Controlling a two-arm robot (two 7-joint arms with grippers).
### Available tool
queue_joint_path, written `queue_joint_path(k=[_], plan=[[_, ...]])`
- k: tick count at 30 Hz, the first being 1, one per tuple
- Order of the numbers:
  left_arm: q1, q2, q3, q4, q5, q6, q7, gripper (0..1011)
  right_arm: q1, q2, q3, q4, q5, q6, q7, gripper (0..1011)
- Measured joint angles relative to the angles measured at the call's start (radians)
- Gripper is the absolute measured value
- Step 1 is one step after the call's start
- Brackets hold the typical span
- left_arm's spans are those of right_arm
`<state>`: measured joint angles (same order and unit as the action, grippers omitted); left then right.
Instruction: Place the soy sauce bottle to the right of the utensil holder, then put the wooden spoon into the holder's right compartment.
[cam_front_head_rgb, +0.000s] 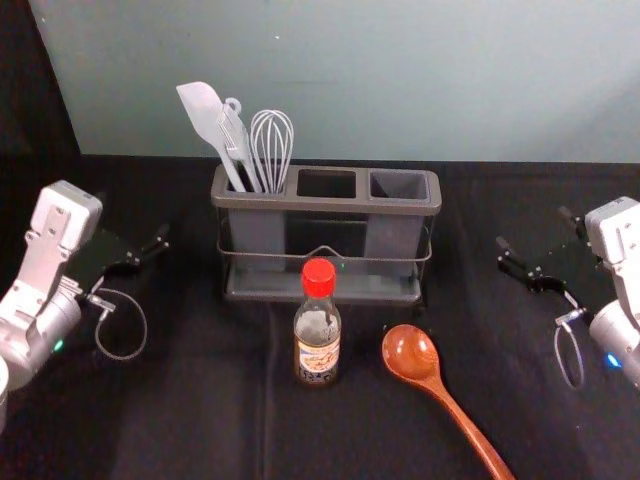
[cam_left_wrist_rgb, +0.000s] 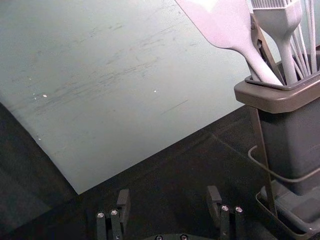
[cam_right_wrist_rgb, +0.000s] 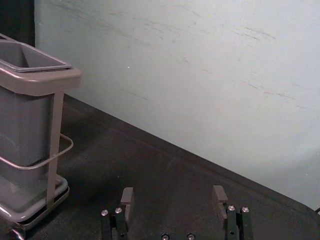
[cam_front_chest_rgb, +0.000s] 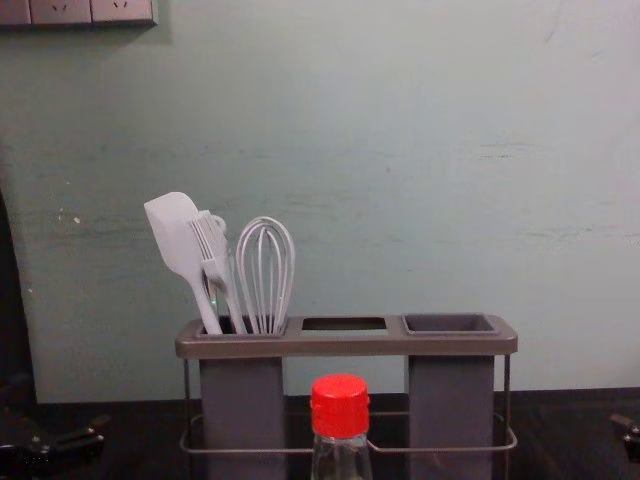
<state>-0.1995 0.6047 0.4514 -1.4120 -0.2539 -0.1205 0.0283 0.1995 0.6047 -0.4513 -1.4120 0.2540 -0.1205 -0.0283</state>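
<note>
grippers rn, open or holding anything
Left gripper: open, holding nothing, left of the utensil holder.
Right gripper: open, holding nothing, right of the holder.

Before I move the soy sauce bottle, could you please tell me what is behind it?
Behind the soy sauce bottle stands the utensil holder; its wire rail and base tray show on both sides of the red cap. The part directly behind the cap is covered.

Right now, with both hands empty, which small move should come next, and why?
Probably move the open right hand toward the soy sauce bottle: it stands in front of the utensil holder, not yet at its right, where the task wants it.
</note>
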Motion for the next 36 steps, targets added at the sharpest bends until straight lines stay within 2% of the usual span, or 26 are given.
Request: queue_joint_path(k=[28,36], plan=[[0.000,0.000,0.000,0.000,0.000,0.000,0.000,1005,-0.001,-0.001,0.002,0.000,0.000,-0.004,0.001,1002],[0.000,0.000,0.000,0.000,0.000,0.000,0.000,1005,-0.035,0.008,0.048,-0.064,0.003,-0.048,0.023,1002]])
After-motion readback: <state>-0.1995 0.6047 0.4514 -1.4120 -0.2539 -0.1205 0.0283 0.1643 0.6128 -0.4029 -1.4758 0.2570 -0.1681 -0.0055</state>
